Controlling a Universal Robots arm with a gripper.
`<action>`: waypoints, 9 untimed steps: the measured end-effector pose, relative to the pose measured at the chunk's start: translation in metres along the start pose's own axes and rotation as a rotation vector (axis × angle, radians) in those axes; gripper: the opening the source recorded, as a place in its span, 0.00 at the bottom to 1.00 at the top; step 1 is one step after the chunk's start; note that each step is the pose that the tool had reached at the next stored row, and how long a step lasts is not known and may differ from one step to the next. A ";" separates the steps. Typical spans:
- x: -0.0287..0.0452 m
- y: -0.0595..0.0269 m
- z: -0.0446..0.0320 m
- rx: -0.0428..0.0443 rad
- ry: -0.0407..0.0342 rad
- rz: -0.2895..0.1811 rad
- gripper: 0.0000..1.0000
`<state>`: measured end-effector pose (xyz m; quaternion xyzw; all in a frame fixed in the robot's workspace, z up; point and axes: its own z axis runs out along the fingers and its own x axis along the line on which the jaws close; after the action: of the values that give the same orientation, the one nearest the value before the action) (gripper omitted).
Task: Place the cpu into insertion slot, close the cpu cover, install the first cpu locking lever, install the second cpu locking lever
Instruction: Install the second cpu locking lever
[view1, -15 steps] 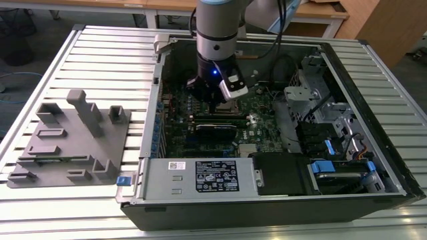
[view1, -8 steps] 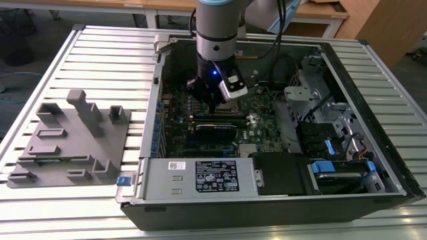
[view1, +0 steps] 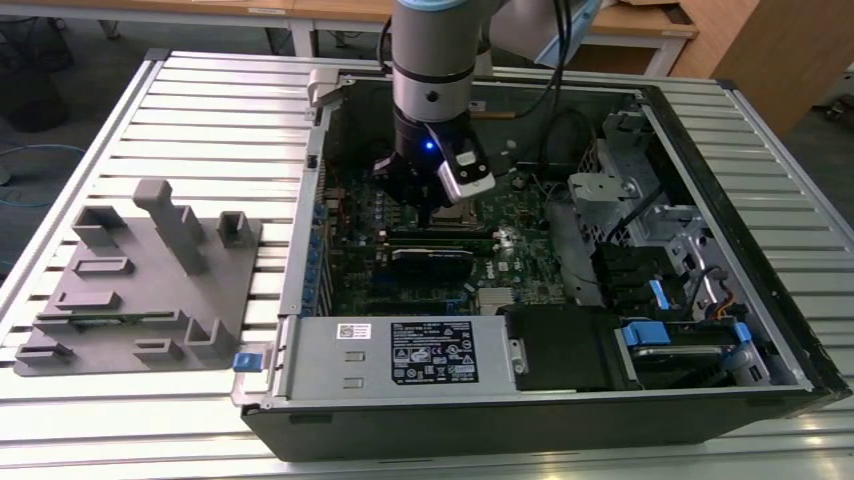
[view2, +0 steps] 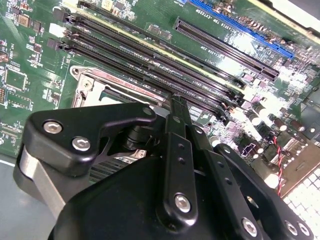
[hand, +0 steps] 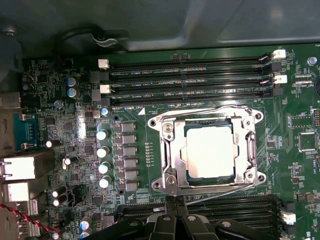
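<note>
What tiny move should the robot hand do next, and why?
Probably push down on the wire lever beside it. The cpu already sits in the insertion slot under the lowered cpu cover, and the gripper sits shut at that edge.

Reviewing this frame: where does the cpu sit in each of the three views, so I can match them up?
Exterior view: hidden under the gripper, which hangs over the motherboard mid-case.
First wrist view: the cpu lies in the insertion slot, framed by the cpu cover.
Second wrist view: blocked by the gripper; just a corner of the insertion slot shows.
Shared landmark: the long black memory slots beside the socket.
</note>
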<state>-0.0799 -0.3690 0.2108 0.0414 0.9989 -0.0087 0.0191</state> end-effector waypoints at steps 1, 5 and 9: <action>0.0008 -0.0001 0.0001 0.0000 -0.0004 0.000 0.11; 0.0042 -0.0003 0.0009 -0.0010 -0.0026 0.000 0.11; 0.0044 -0.0004 0.0016 -0.0034 -0.0024 0.000 0.11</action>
<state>-0.0842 -0.3691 0.2090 0.0414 0.9989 -0.0071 0.0203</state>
